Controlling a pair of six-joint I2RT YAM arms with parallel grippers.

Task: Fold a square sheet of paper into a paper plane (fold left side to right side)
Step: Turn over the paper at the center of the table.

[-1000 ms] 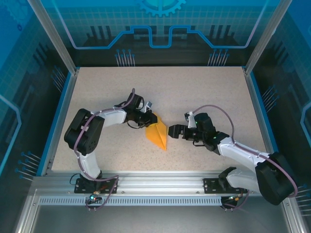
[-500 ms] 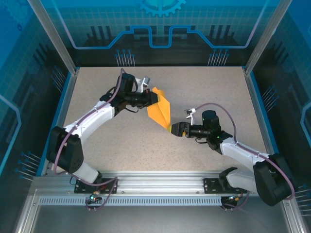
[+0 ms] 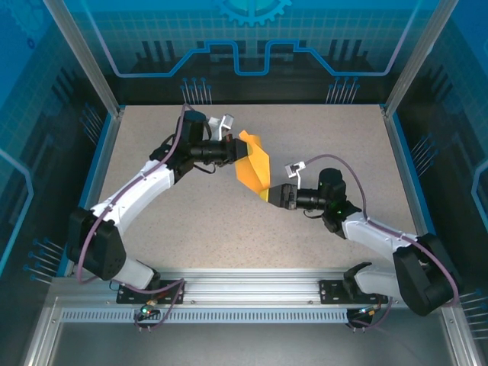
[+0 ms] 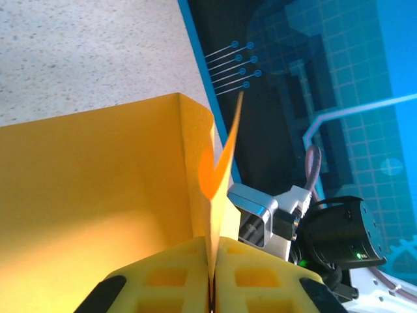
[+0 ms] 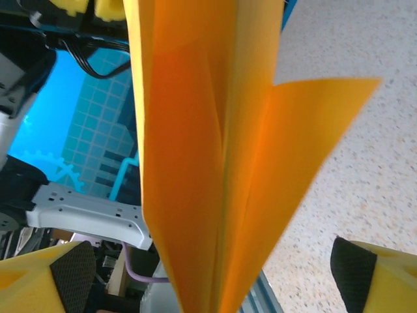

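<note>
Reaching fwd, left fingers (image 4: 169, 277) pinch paper plane (image 3: 254, 164), seemingly aloft.

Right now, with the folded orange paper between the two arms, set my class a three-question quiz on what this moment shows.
1. True or false: the left gripper is shut on the paper plane.
2. Choose one. The right gripper is: A) shut on nothing; B) open, with one finger on either side of the plane's narrow end; C) shut on the plane's wing.
3. Fill the gap: in the left wrist view, the plane's layers are pinched between two ____ fingers.

Key: 1 true; 2 B; 3 yellow.
</note>
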